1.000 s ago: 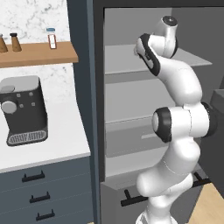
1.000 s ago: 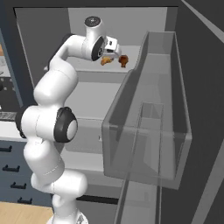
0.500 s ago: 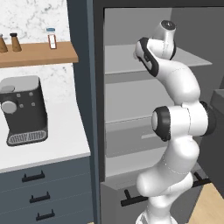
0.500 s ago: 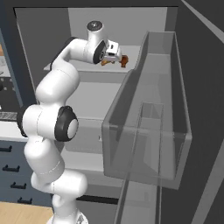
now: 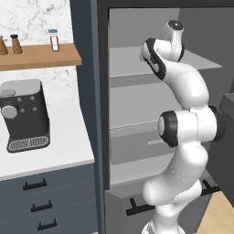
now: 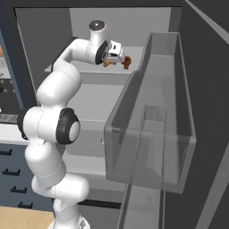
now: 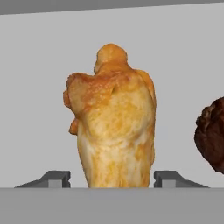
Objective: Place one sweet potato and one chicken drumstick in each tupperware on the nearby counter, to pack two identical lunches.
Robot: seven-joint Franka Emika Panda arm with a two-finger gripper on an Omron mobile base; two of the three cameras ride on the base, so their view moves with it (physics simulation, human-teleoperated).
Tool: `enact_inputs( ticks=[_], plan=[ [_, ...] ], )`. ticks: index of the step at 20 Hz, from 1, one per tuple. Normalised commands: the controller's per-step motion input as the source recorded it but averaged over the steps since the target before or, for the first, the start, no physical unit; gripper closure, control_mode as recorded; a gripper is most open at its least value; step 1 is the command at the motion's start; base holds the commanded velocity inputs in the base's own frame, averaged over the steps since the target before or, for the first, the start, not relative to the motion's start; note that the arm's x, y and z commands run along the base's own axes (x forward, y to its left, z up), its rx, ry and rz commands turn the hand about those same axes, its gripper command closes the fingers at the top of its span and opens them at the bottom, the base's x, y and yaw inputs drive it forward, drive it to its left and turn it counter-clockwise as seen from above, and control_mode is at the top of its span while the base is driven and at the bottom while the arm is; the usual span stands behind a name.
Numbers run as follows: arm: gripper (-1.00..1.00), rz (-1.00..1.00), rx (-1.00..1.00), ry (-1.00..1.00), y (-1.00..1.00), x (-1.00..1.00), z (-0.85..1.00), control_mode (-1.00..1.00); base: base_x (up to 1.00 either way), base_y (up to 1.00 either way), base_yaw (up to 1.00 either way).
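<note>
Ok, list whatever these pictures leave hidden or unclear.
- Golden drumstick, hand view: lower end cut off at the bottom.
- Dark drumstick, hand view: cropped by the right edge.
- Pincer, right base view: too small to judge finger contact.
- Fridge shelf, left base view: the arm blocks it.

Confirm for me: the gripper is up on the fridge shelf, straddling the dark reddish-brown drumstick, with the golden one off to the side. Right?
Not quite. The piece between the fingers is the golden-brown drumstick; the dark reddish-brown drumstick is the one off to the side, as the hand view shows. The rest holds: the gripper is up on the fridge shelf, a finger on either side of the drumstick.
</note>
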Motion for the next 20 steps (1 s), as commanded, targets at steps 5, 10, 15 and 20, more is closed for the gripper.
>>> enact_inputs(
  ticks=[5, 10, 15, 20],
  plan=[
    [1.00, 0.00, 0.00, 0.04, 0.00, -0.07, -0.08, -1.00, 0.00, 0.00, 0.00],
    [1.00, 0.05, 0.00, -0.01, 0.00, -0.65, -0.06, -1.00, 0.00, 0.00, 0.00],
    [1.00, 0.21, 0.00, -0.10, 0.09, -1.00, 0.00, -1.00, 0.00, 0.00, 0.00],
    [1.00, 0.26, -0.04, -0.01, 0.08, -1.00, 0.00, -1.00, 0.00, 0.00, 0.00]
  ],
)
